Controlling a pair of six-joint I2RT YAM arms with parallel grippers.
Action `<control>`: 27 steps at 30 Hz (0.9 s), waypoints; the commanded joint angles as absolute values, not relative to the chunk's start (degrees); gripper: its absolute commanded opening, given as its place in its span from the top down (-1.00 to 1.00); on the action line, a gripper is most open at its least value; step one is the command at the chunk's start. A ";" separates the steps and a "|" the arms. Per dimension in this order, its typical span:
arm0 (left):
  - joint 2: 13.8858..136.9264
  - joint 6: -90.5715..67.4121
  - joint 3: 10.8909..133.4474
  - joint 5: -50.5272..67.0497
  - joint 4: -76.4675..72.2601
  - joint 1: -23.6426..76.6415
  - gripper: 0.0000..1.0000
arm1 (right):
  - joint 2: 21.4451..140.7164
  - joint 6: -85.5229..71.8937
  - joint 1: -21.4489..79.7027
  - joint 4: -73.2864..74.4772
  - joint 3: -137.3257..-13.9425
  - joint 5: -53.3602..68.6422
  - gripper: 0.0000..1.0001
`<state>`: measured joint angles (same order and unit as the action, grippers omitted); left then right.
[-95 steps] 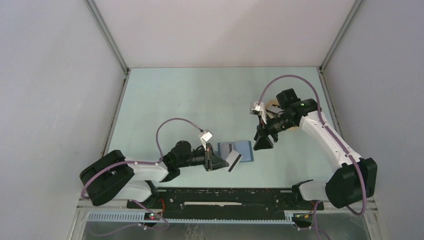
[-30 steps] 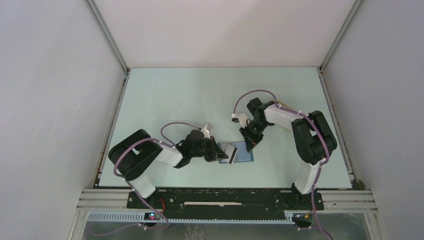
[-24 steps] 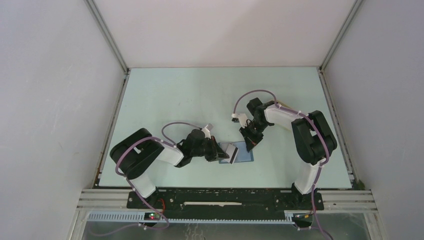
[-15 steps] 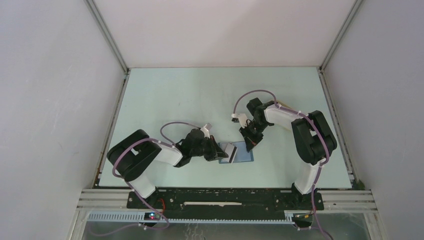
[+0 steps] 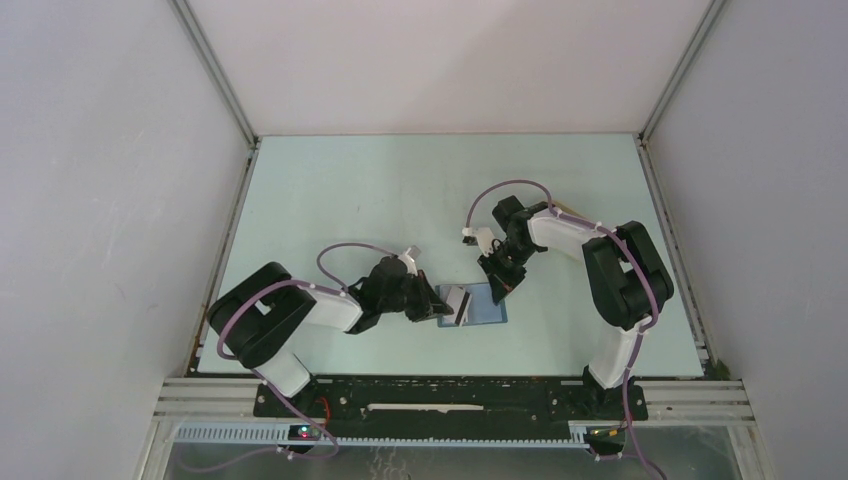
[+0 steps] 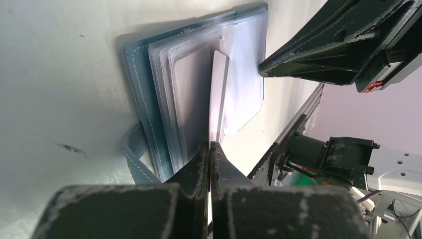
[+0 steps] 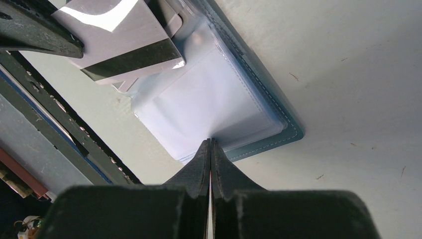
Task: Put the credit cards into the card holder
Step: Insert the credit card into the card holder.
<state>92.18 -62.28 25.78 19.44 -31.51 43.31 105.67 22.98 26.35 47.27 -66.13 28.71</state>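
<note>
The blue card holder (image 5: 487, 305) lies open on the table near the front, its clear sleeves up. My left gripper (image 5: 443, 305) is shut on a credit card (image 5: 460, 303), white with a dark stripe (image 7: 130, 59). The left wrist view has that card edge-on (image 6: 218, 94), with its far end among the sleeves just inside the holder's blue rim (image 6: 137, 79). My left jaws (image 6: 209, 144) pinch its near end. My right gripper (image 5: 497, 288) is shut at the holder's far edge (image 7: 278, 119), and its tips (image 7: 210, 141) pinch a clear sleeve (image 7: 209, 99) that lifts toward them.
The two grippers face each other across the holder, a few centimetres apart. The black front rail (image 5: 450, 395) runs just in front of the holder on the near side. Grey enclosure walls (image 5: 120, 200) close in the table on the left, right and back.
Since about three seconds ago both grippers came down to the holder and the card moved from above its front edge onto its left half. In the last second the left arm's elbow drifted slightly left.
</note>
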 commanded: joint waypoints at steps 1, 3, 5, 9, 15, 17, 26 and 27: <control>91.24 -58.97 25.89 16.95 -25.72 42.90 0.98 | 105.21 22.35 26.81 46.54 -67.94 28.30 0.94; 90.24 -58.54 25.68 16.31 -24.68 42.93 0.98 | 105.21 22.40 26.81 46.58 -67.95 28.27 0.94; 89.26 -58.16 25.69 15.76 -23.57 42.92 0.97 | 105.21 22.41 26.81 46.54 -67.96 28.30 0.94; 88.91 -57.82 26.05 15.86 -22.94 42.94 0.98 | 105.21 22.40 26.89 46.73 -68.16 28.30 0.95; 90.66 -57.79 27.01 17.17 -23.61 42.90 0.97 | 105.12 22.33 26.90 46.79 -68.12 28.30 0.95; 91.38 -57.91 27.36 17.77 -24.23 42.91 0.97 | 105.12 22.41 26.85 46.80 -68.17 28.30 0.94; 93.65 -58.43 28.56 19.13 -25.77 42.98 0.98 | 105.20 22.41 26.89 46.81 -68.23 28.30 0.95; 93.83 -58.43 28.68 19.27 -25.83 43.07 0.97 | 105.20 22.40 26.89 46.77 -68.21 28.26 0.95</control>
<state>92.03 -60.38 27.24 19.79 -28.45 43.20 105.67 22.83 26.39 47.27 -66.17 28.71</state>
